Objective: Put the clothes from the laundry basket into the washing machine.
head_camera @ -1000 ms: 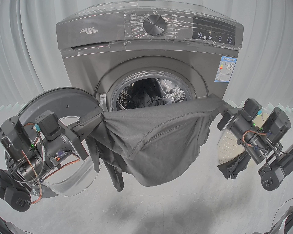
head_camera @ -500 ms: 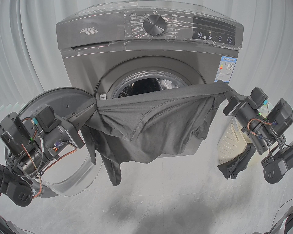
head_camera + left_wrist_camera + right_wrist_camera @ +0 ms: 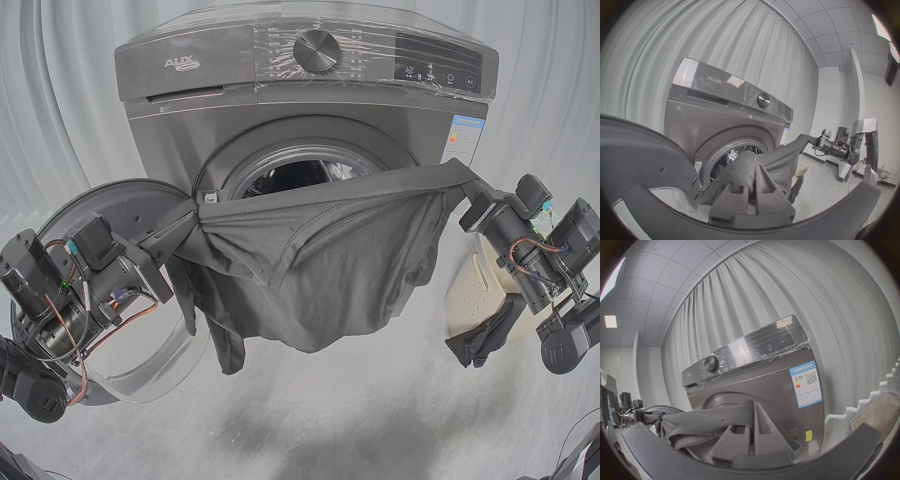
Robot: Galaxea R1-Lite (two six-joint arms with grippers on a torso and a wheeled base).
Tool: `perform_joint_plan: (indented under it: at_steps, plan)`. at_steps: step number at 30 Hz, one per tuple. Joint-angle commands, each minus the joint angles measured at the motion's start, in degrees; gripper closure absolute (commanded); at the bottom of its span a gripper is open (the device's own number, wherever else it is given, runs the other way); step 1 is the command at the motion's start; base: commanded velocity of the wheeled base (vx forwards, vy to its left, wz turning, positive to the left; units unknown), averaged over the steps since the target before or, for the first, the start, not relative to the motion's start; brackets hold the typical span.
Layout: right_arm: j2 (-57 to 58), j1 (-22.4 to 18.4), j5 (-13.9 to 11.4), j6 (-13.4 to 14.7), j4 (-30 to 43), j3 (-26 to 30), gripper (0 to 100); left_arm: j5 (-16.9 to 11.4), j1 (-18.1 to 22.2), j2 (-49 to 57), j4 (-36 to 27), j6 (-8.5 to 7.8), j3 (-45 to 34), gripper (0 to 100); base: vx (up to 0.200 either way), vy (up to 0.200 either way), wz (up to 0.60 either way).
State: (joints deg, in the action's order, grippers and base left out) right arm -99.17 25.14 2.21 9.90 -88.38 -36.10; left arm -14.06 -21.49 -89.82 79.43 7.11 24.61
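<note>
A dark grey garment (image 3: pixel 325 256) is held stretched across the open mouth of the washing machine (image 3: pixel 300 119). One end is clenched in the left pincer (image 3: pixel 184 226) and the other in the right pincer (image 3: pixel 467 184). The laundry basket (image 3: pixel 472 294) is seen to the right, with a dark cloth (image 3: pixel 484 340) hung at its side.

Arms raised, spread wide apart.
Left gripper (image 3: pixel 179 235), right gripper (image 3: pixel 470 185): fingers clamped on opposite ends of grey shirt (image 3: pixel 325 269).

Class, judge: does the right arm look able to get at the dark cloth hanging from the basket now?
Probably not yet: the cloth hangs close below, but the right hand is shut on the shirt.
</note>
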Motion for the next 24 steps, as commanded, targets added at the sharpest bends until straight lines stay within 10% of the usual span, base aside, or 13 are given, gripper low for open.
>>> perform_joint_plan:
  at_steps: [1, 17, 18, 24]
  plan:
    - [0.03, 0.09, -0.01, 0.03, -0.04, -0.11, 100, -0.01, -0.04, -0.09, 0.02, 0.01, 0.00, 100, 0.000, 0.000, 0.00]
    - [-0.15, 1.23, -0.01, 0.03, -0.04, 0.24, 100, -0.62, -0.04, 0.44, 0.02, -0.08, -0.62, 100, 0.000, 0.000, 0.00]
    - [-0.23, 1.93, -0.01, 0.03, -0.04, 0.50, 100, -0.80, -0.22, 0.35, 0.02, -0.16, -0.79, 0, 0.000, 0.000, 0.00]
    - [-0.41, 4.57, 0.08, 0.03, -0.04, 1.03, 100, -0.71, -0.66, -0.27, -0.24, -0.08, -1.41, 0, 0.000, 0.000, 0.00]
